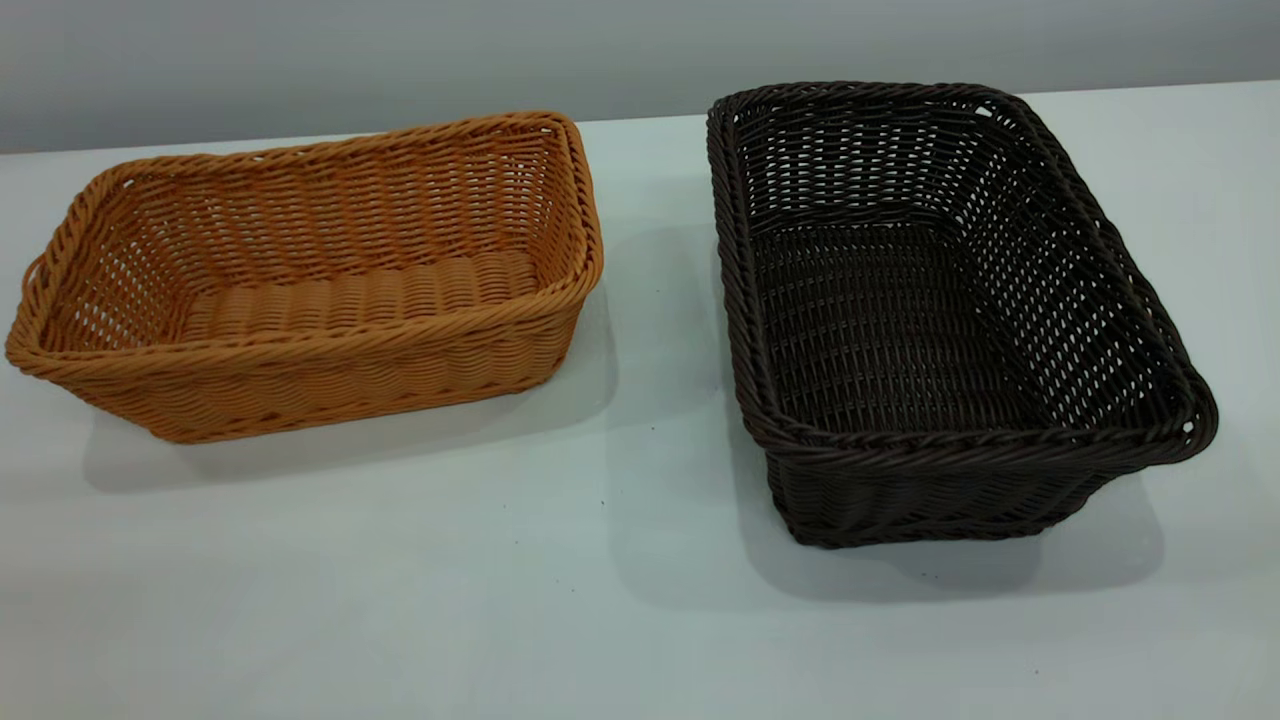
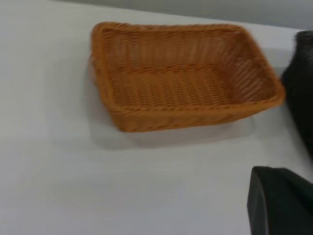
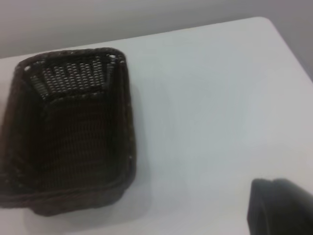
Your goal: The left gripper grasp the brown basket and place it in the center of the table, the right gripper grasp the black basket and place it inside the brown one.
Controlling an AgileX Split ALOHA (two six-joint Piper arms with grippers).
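Brown basket (image 1: 300,330): orange-tan woven wicker, rectangular, braided rim, flaring sides; stands upright and empty on the left part of the bench in the exterior view, long side facing the camera.
Black basket (image 1: 940,330): near-black wicker, rectangular, braided rim, open-weave sides (light shows through the far wall); stands upright and empty on the right part of the bench, short end toward the camera.
Relation: the two baskets stand side by side and apart, a strip of bare bench between them; neither is inside the other.
Bench (image 1: 620,600): plain white smooth top, carrying both baskets; a grey wall runs behind its far edge.
Left gripper (image 2: 281,200): only a dark corner of it shows in the left wrist view, above bare bench and clear of the brown basket; whether its jaws are apart or together cannot be told.
Right gripper (image 3: 281,208): only a dark corner shows in the right wrist view, over bare bench beside the black basket, not touching it; the jaws' state cannot be told either.
Exterior view: neither arm appears.
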